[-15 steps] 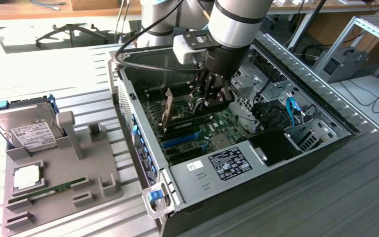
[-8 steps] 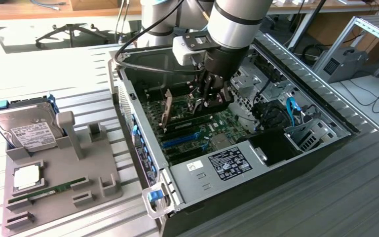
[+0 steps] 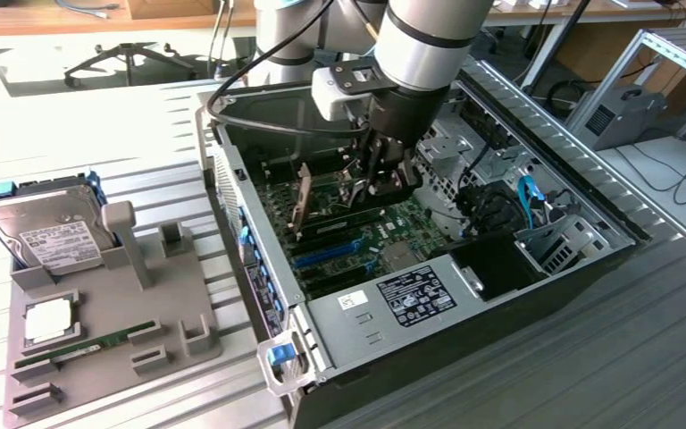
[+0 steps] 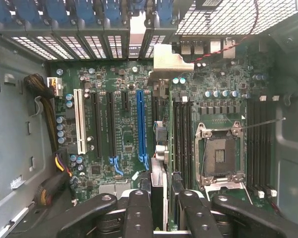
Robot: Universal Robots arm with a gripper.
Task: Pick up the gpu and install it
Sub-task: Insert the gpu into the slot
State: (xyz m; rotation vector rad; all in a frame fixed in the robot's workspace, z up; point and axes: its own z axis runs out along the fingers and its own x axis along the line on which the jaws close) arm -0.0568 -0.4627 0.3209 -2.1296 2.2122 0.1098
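In the exterior view, the silver-and-black robot arm (image 3: 421,54) is seen reaching steeply down into the open black computer case (image 3: 439,268), its wrist pointed at the green motherboard (image 3: 367,237). The black gripper (image 3: 373,183) is closed on the gpu (image 3: 307,201), a thin dark circuit card held on edge just above the board. A grey holder tray (image 3: 117,331) with a boxy silver hard drive (image 3: 46,237) lies at the exterior view's left.

In the wrist view, the gripper (image 4: 159,203) is seen clamped on the gpu (image 4: 159,148), whose silver metal bracket (image 4: 169,62) is lined up near the case's rear slots, beside the blue expansion slot (image 4: 141,124).
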